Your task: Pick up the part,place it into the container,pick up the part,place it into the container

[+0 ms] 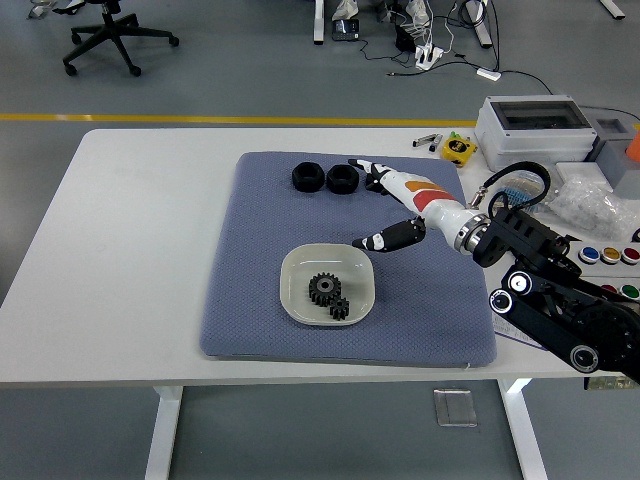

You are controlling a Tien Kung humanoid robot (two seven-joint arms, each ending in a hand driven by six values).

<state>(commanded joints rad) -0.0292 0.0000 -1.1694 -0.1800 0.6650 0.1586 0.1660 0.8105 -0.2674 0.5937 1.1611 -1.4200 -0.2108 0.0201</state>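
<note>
Table [130, 250]: white, carrying a blue-grey textured mat [260, 250] across its middle.
Container [292, 275]: shallow off-white dish with rounded corners, sitting on the near half of the mat.
Parts in container: two black gears. The larger gear [323, 289] lies near the dish centre; the smaller gear [340, 309] sits just beside it on the near-right side, touching or nearly so.
Parts still on mat: two black nut-like rings [309, 177] side by side along the mat's far edge, the second [343, 178] just right of the first. A third dark piece further right is mostly hidden behind the fingers; cannot tell what it is.
Right hand [385, 205]: white with a red and orange band, black fingertips. Fingers spread and loosely extended, holding nothing. Fingertips reach toward the far row of rings, just right of the second ring; the thumb points down and left toward the dish, apart from it. The hand is above the mat, well clear of the container.
Right arm [550, 300]: black, entering from the lower right, a black cable looped over the wrist.
Left arm: out of view.
Right side of table: grey lidded box [535, 130], small yellow object [459, 148], clear bags of small parts [590, 200], panel of coloured buttons [610, 256].
Floor beyond: yellow line [200, 118], office chair base [105, 40].
</note>
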